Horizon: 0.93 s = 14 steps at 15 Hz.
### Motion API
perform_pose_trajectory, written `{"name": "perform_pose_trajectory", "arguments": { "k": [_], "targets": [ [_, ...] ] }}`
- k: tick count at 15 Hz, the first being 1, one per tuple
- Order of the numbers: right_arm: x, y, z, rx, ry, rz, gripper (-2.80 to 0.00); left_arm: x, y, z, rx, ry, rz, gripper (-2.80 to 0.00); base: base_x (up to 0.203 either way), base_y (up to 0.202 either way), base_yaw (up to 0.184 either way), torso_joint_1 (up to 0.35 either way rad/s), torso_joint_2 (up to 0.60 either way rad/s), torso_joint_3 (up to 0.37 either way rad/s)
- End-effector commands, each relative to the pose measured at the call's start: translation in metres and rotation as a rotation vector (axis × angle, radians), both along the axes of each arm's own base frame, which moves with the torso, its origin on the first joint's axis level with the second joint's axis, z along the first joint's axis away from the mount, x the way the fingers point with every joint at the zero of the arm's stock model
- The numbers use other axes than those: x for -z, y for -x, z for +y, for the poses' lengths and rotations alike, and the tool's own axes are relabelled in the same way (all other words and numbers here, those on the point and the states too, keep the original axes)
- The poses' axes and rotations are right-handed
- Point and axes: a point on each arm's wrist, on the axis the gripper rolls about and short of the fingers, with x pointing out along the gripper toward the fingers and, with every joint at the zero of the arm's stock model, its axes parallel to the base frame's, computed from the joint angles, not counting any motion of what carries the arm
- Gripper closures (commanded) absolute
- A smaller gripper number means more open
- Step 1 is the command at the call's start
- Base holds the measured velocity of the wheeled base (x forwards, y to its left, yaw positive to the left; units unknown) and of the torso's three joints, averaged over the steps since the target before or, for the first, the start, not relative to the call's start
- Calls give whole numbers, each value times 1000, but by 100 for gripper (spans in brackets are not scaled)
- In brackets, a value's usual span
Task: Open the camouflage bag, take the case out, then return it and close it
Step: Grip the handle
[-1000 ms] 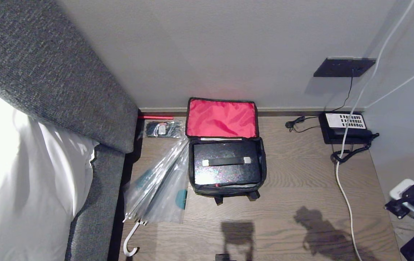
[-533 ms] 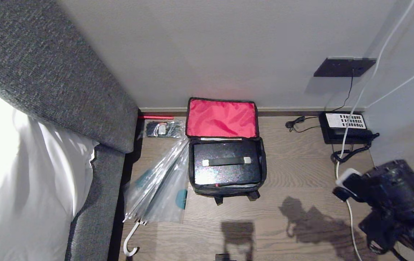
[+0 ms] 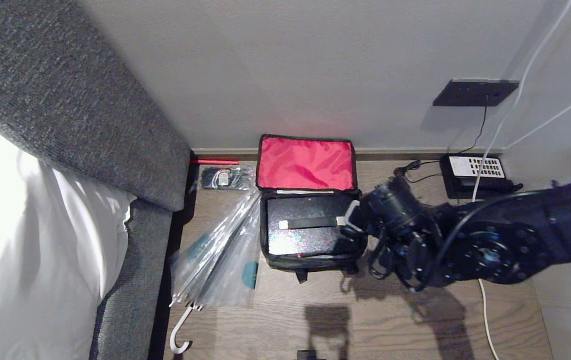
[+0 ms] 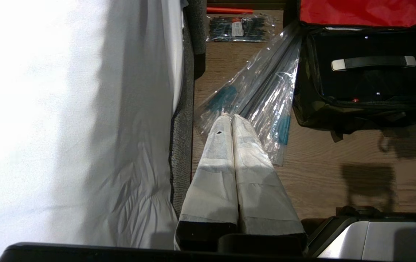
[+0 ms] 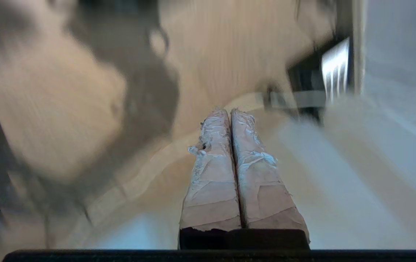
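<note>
Wood floor by wall: camouflage bag [image 3: 313, 227] at back edge, red-lined lid [image 3: 306, 164] flipped open, black case [image 3: 312, 225] inside, not yet removed. Right gripper [image 3: 351, 216] closed, empty, at case handle [image 3: 311, 222] end. Left gripper [image 4: 232, 122] closed, over wrapped umbrella [image 4: 259, 94]. Removal, return, closing remain.

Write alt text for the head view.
The right gripper, fingers shut, reaches from the right to the right edge of the open camouflage bag on a wooden floor. Its red-lined lid leans against the wall, and a black case lies inside. A plastic-wrapped umbrella lies to its left.
</note>
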Motion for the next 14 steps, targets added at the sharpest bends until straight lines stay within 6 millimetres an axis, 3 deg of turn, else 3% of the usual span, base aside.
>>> {"name": "perform_pose_trajectory", "arguments": {
  "k": [1,3,6,9,14],
  "targets": [
    [33,-25,36,-13,1,17,0,0,0,0,0,0,-1,0,0,0,0,0,0,0],
    [58,-41,63,-3,-76,-19,0,0,0,0,0,0,1,0,0,0,0,0,0,0],
    [88,-59,86,4,-149,-64,0,0,0,0,0,0,0,0,0,0,0,0,0,0],
    [97,-67,101,-83,-227,-40,0,0,0,0,0,0,0,0,0,0,0,0,0,0],
    [100,-83,112,-145,-171,-67,0,0,0,0,0,0,-1,0,0,0,0,0,0,0]
  ]
}}
